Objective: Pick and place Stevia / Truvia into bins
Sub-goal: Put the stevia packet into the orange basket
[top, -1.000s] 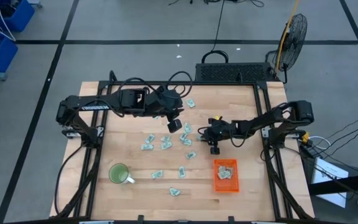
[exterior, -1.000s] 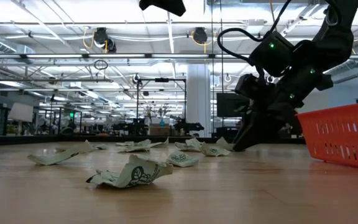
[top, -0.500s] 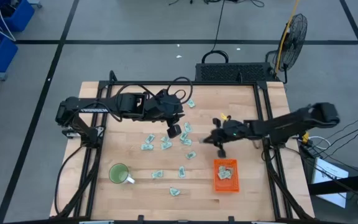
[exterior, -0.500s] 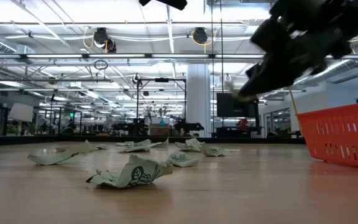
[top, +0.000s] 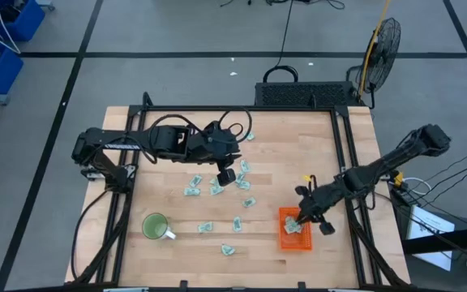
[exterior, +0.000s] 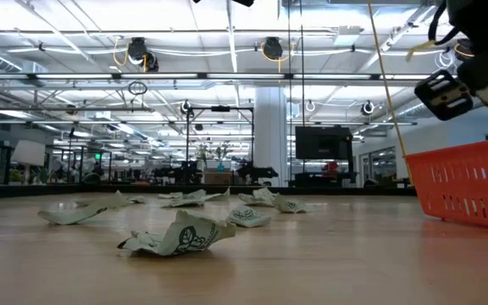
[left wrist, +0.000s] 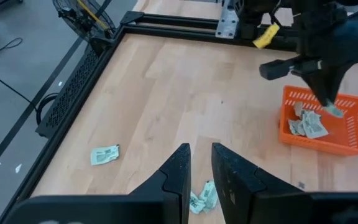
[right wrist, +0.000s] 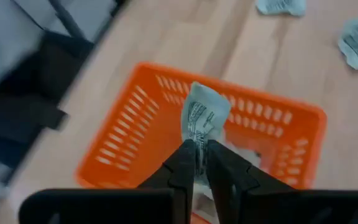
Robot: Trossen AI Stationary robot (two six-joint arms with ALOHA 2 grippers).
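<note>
from table height my right gripper (exterior: 468, 80) is cut off at the frame edge, and the tray (exterior: 473, 191) only half shows. what's already in the tray is a pale heap, i can't count it. wrist camera is clearer: a sachet (right wrist: 202, 119) stands on end, long axis running straight out from the fingertips (right wrist: 185, 163), pinched by its lower edge, jaws nearly closed on it, right above the tray (right wrist: 135, 134). my left gripper (top: 227, 175) hangs over the loose sachets (top: 216, 187) mid-table, fingers (left wrist: 178, 167) a narrow slit apart, gripping nothing.
</note>
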